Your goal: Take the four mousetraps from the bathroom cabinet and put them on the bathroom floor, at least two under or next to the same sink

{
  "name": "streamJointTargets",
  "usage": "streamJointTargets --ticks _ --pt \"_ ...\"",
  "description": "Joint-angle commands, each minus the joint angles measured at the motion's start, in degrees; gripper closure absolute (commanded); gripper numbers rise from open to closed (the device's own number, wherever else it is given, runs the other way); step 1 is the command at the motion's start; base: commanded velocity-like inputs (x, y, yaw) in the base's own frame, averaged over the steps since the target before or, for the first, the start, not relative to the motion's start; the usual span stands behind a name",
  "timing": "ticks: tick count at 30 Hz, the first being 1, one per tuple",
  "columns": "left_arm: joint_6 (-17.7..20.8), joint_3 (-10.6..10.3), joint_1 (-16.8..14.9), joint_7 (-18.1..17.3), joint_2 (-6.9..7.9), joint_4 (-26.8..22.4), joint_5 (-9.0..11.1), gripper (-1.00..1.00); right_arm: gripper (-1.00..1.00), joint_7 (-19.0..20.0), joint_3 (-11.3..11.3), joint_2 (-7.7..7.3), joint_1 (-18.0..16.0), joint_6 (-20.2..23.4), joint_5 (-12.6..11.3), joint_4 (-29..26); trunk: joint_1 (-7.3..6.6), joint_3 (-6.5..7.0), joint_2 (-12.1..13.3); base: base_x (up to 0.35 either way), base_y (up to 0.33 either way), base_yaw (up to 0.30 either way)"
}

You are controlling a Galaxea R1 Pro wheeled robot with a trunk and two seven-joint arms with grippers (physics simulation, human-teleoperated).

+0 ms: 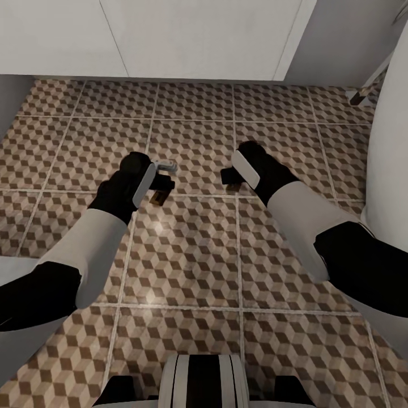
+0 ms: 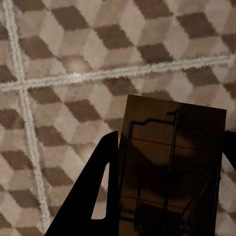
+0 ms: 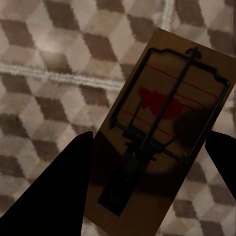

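Both arms reach down over the cube-patterned bathroom floor. My left gripper is shut on a tan mousetrap, held low above the tiles. The left wrist view shows that mousetrap with its dark wire bar, clamped between the black fingers. My right gripper is shut on a second mousetrap. In the right wrist view, this mousetrap lies tilted between the fingers, its red spot visible under the wire. The other mousetraps are out of view.
White panels run along the far edge of the floor. A large white rounded body stands at the right. A pale surface borders the left side. My own base is at the near edge.
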Motion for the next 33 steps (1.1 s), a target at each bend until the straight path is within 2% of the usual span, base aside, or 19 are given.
streamJointTargets --ticks 1,9,14,20,33 --pt "0.2 -0.1 -0.2 0.5 0.01 0.0 0.5 1.00 1.00 -0.5 0.2 0.00 -0.2 -0.1 -0.5 0.0 0.00 -0.03 0.0 0.017 0.000 0.000" --pt "0.2 -0.1 -1.5 0.6 -0.02 -0.4 0.5 1.00 1.00 -0.5 0.3 0.00 -0.6 -1.2 -0.4 0.5 0.00 -0.03 0.0 0.006 0.000 0.000" --pt "0.2 -0.1 -2.7 0.6 -0.03 0.0 0.5 1.00 1.00 -0.6 0.3 0.00 -0.8 -4.5 -0.2 0.6 0.00 -0.03 0.0 0.001 0.000 0.000" --pt "0.2 -0.1 -4.7 0.6 -0.03 1.0 0.5 1.00 1.00 -0.6 0.3 0.00 -1.7 -6.2 -0.2 2.1 0.00 -0.03 0.0 0.000 0.000 0.000" --pt "0.2 -0.1 -5.7 0.6 -0.26 1.5 0.5 1.00 1.00 -0.7 0.3 0.00 -3.8 -6.8 -0.2 2.8 0.00 -0.03 0.0 0.000 0.000 0.000"
